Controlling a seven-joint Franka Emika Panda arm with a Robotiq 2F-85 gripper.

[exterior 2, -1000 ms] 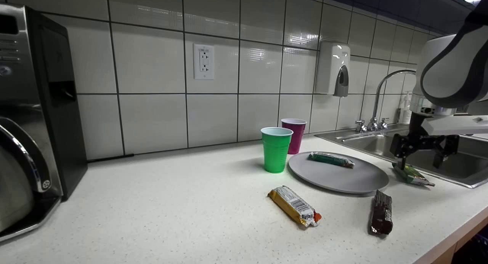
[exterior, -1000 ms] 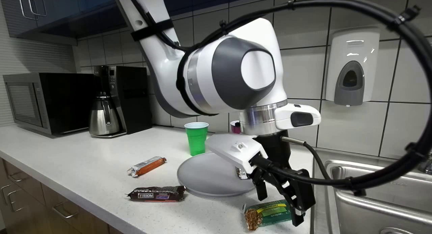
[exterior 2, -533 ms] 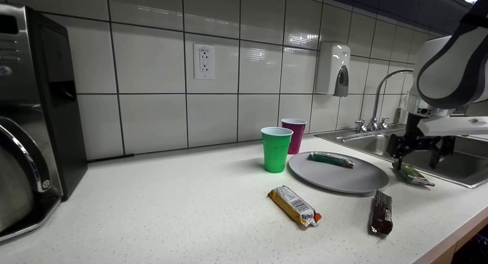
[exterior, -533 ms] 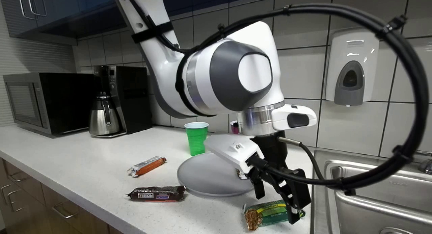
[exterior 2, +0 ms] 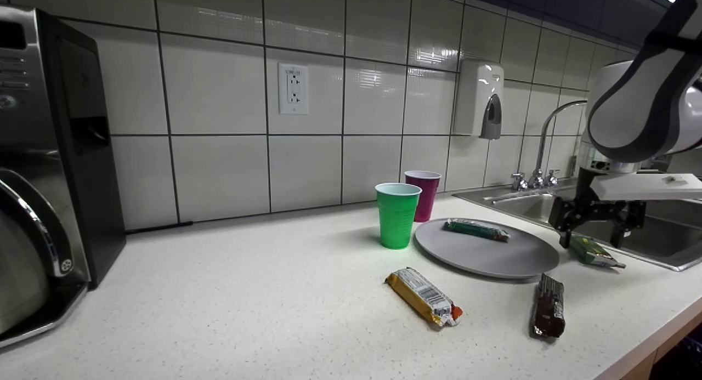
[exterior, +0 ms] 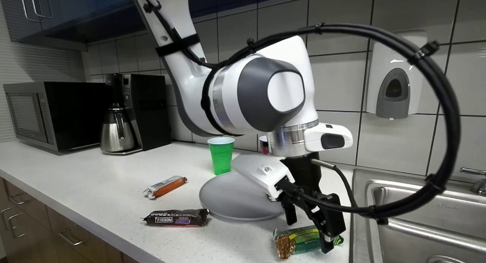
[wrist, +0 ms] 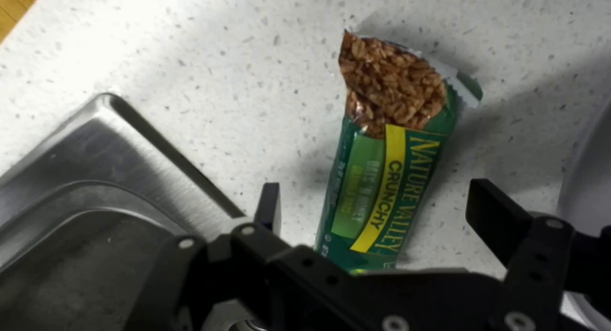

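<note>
Jaws wide and empty, I hover over the Nature Valley granola bar (wrist: pixel 382 197) — flat on the tabletop (wrist: pixel 229 49) beside the sink (wrist: pixel 105 149) — their gap far wider, I'd judge, than its narrow width.

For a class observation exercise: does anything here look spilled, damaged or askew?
Nothing looks spilled or plainly damaged. One slight oddity: the rectangular green and yellow wrapped granola bar beneath the open black gripper has a pale crimped end that looks folded back rather than flat.
</note>
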